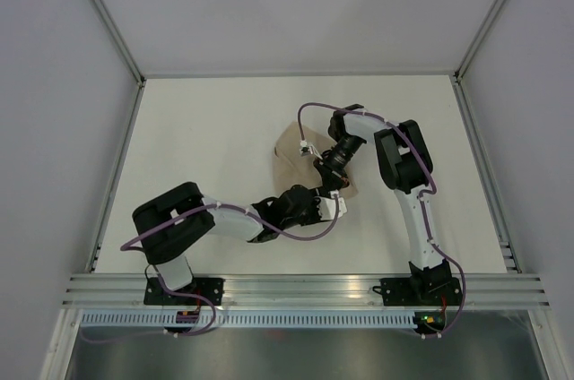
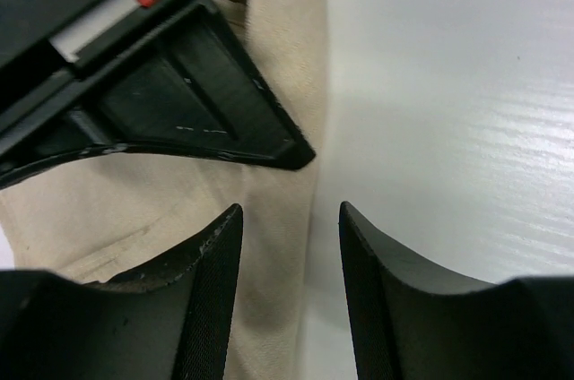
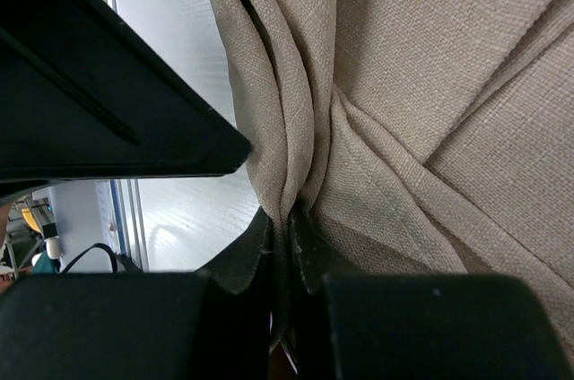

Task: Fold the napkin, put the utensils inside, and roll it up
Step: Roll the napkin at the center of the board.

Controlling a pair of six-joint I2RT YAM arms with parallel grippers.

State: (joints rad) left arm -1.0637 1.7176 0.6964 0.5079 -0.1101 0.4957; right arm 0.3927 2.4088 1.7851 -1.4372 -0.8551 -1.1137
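Observation:
The beige napkin [image 1: 291, 158] lies bunched in the middle of the white table, partly hidden under both grippers. My right gripper [image 3: 289, 223] is shut on a pinched fold of the napkin [image 3: 430, 84], whose layers fan out above the jaws. My left gripper [image 2: 291, 219] is open, its jaws astride the edge of a folded strip of the napkin [image 2: 278, 246], and the other gripper's black body [image 2: 179, 102] is just beyond it. In the top view the left gripper [image 1: 334, 205] sits right below the right gripper [image 1: 325, 172]. The fork is not in view.
The white table [image 1: 197, 147] is walled by grey panels at the left, back and right. A metal rail [image 1: 305, 289] with both arm bases runs along the near edge. Purple cables loop over both arms.

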